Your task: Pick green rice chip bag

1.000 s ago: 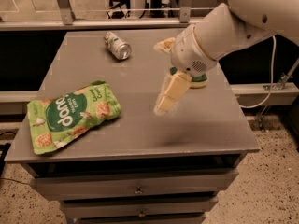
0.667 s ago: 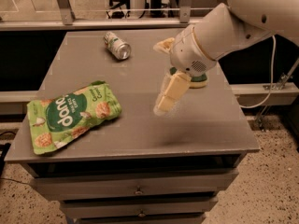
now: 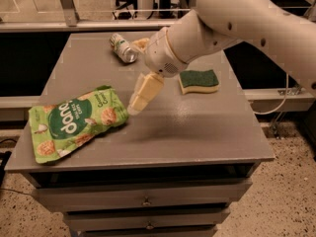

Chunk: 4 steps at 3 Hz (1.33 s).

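Spanning the frame, grey surface carries everything. Green rice chip bag lies flat at lower left, ungrasped. Gripper hangs at centre, angled toward the bag's right edge, presumably lining up; jaws are fully open. Sponge and can sit behind, out of its path.

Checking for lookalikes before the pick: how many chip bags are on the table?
1. The bag lies at the front-left corner of the table, with the end effector close by its right edge. The arm could hide another behind it.
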{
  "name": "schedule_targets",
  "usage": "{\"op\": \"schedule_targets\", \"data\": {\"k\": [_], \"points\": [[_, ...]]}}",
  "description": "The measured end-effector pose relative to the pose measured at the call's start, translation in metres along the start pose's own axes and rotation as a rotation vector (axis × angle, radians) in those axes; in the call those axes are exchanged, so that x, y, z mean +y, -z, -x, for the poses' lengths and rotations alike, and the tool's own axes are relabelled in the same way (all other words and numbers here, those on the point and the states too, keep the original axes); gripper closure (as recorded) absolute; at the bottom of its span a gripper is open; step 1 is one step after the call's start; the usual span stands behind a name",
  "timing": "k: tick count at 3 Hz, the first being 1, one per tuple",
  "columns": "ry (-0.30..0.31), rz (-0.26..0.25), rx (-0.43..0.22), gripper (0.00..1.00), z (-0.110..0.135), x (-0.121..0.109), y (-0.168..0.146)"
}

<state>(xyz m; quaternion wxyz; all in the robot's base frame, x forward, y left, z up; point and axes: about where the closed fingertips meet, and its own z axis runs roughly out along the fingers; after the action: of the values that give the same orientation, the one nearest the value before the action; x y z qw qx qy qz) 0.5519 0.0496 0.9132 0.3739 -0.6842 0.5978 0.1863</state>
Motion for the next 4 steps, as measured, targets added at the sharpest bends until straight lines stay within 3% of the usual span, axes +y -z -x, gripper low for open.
{"op": "schedule_targets", "data": {"k": [1, 2, 4], "points": [[0.039, 0.059, -0.025, 0.0, 0.01, -0.005, -0.048], [0.049, 0.117, -0.021, 0.0, 0.01, 0.002, -0.071], [0.042, 0.207, -0.018, 0.0, 0.017, 0.022, -0.082]]}}
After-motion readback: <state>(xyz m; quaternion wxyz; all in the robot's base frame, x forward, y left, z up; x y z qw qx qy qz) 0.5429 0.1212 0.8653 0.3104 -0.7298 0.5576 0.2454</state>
